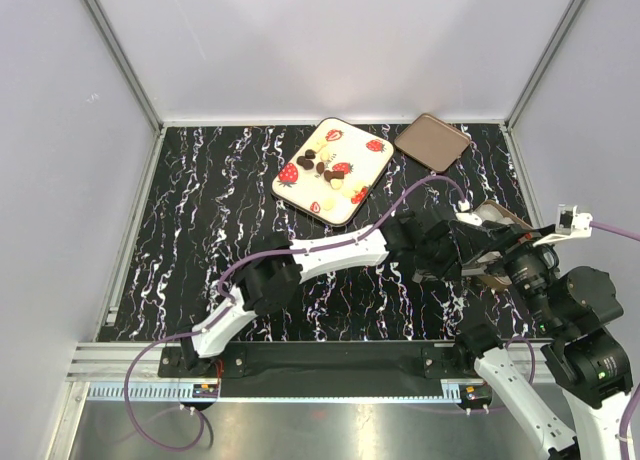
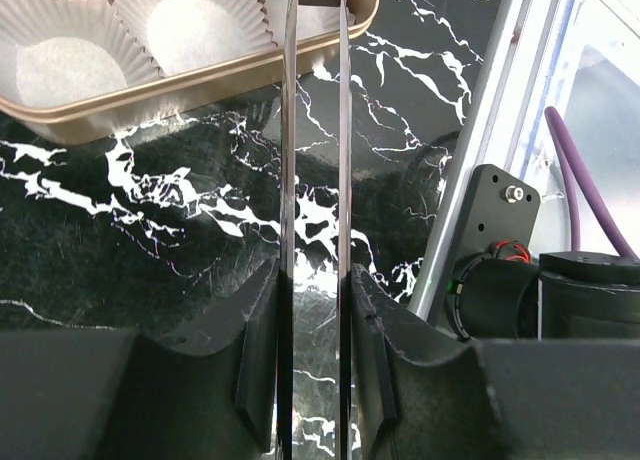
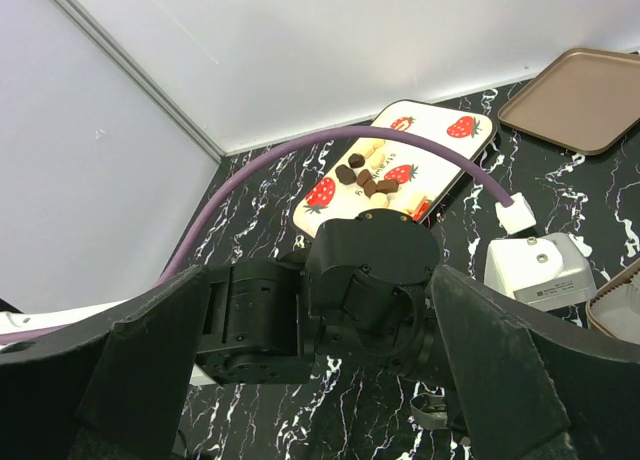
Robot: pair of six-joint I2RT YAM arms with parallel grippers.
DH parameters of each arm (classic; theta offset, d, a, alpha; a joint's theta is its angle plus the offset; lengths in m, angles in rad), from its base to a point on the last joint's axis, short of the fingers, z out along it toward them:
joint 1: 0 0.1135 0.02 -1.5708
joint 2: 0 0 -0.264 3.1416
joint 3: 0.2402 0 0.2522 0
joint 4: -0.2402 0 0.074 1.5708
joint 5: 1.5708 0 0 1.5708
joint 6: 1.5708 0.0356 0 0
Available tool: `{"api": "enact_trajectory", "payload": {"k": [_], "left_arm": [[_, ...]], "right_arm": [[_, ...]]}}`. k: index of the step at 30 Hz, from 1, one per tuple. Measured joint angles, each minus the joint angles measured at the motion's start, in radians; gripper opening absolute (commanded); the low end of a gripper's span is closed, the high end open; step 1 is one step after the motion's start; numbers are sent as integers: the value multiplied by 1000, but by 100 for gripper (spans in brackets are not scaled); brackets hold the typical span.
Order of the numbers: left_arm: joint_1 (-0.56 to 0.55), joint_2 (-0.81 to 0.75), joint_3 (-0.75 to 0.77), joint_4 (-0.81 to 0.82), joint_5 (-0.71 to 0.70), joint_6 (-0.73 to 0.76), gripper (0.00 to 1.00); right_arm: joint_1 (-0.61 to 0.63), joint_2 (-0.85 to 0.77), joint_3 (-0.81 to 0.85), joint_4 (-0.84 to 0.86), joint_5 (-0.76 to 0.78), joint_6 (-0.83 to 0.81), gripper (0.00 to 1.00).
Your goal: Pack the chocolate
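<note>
- The left part of the table (image 1: 200, 230) lies bare up to the metal rail at the foot of the left wall. The widest open room is found here.
- The middle of the table is crossed by the left arm (image 1: 330, 252), which is stretched out toward the right side with its purple cable (image 1: 410, 195) looped above it.
- A cream tray (image 1: 365, 165) is set at the far centre, turned askew to the table's edges and a little short of the back wall.
- The chocolate (image 1: 320, 163) is gathered on that tray in a loose cluster near its middle, dark and pale pieces mixed. The pieces are too small to be counted surely.
- A brown lid (image 1: 432, 141) is placed just right of the tray, near the far right corner.
- The fingers (image 2: 258, 370) of the left gripper (image 2: 312, 320) are set narrow and pressed onto metal tongs (image 2: 287, 180), whose two thin blades run parallel with a slit between them.
- The tong tips are cut off at the top edge of the left wrist view. A small brown patch is seen between them there and cannot be identified.
- Only one corner of a gold box (image 2: 150, 105) with white paper cups (image 2: 190, 25) is shown there. From above it is mostly hidden under both wrists.
- The fingers (image 3: 140, 370) of the right gripper (image 3: 325, 360) are spread wide.
- Little room is left on the right side, where both wrists and the box are crowded near the wall.
</note>
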Motion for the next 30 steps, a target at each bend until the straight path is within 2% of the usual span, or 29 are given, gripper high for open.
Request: {"api": "enact_trajectory", "payload": {"k": [21,30], "left_arm": [[-1,26,13,19,-2,21,43],[-3,26,11,20,-5,21,43]], "right_arm": [[0,0,-5,-1,20,-1,99],[0,0,-17,-2,27,0,99]]}}
